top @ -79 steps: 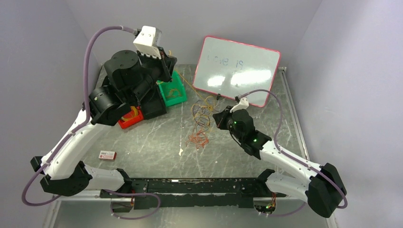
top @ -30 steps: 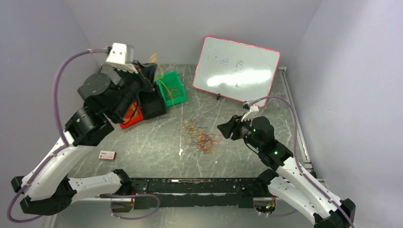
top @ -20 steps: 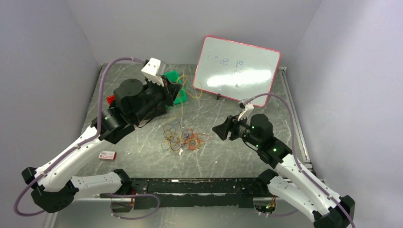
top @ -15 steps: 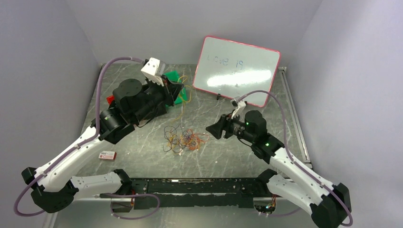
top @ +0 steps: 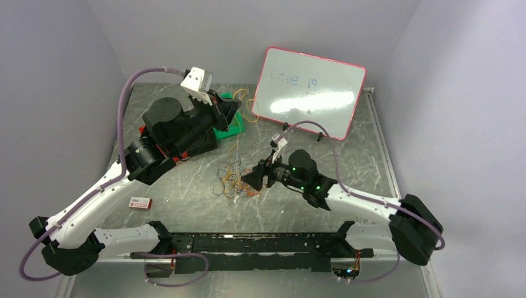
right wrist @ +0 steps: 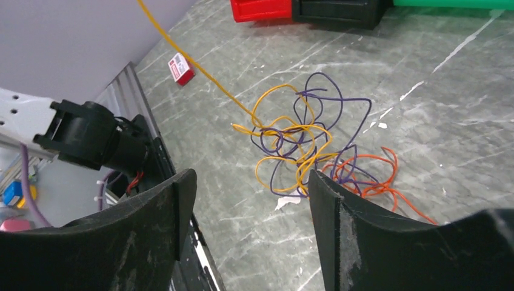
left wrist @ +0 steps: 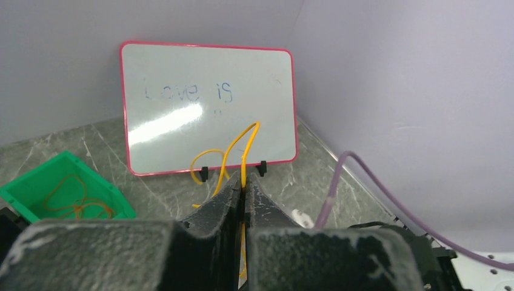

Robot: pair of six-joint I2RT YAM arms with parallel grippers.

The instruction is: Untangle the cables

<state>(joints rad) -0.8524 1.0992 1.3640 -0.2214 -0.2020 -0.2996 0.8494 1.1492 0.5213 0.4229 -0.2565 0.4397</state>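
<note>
Left wrist: left tool (left wrist: 244, 185) clamped on yellow cable (left wrist: 243, 163), strand standing upright; right tool (right wrist: 250, 182) wide, empty.

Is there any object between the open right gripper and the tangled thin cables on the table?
Nothing visible does. The right gripper stands open facing the tangle of thin orange, yellow and dark purple cables. Only the bare grey marbled table shows between them.

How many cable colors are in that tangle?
3, in the right wrist view: yellow cable at left, purple cable through the middle, orange cable lower right. Overlaps may hide more.
</note>
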